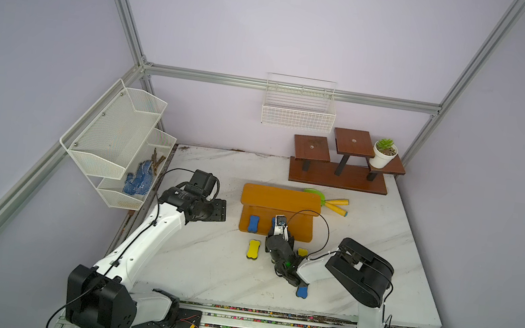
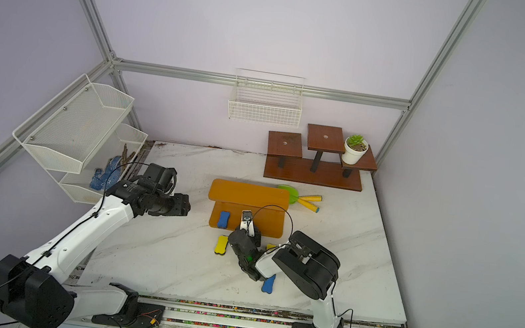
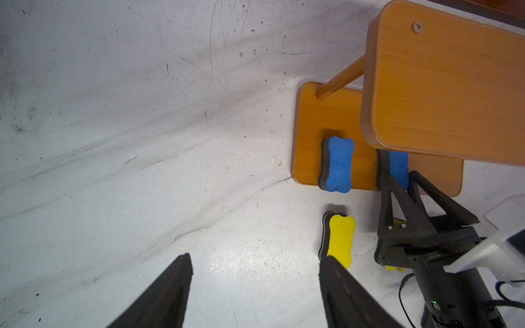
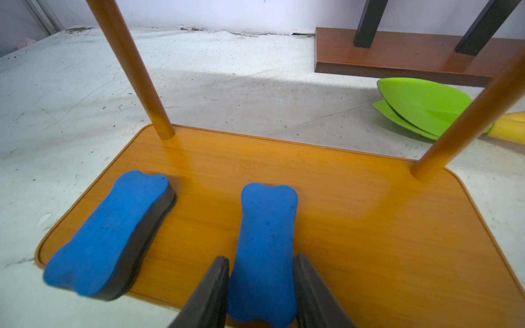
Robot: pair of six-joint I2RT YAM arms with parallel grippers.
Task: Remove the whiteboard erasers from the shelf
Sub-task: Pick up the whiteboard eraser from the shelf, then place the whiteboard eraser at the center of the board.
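Right gripper [image 4: 261, 286] clamps the inner blue eraser [image 4: 265, 244] on the shelf [image 4: 355, 227] lower step, long axis running straight out from the jaws; left gripper [image 3: 255, 286] open, farther off; second blue eraser [image 4: 110, 235] just beside.

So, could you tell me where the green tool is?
In both top views the yellow-handled green tool lies on the table, past the shelf's right end, before the dark brown stand.
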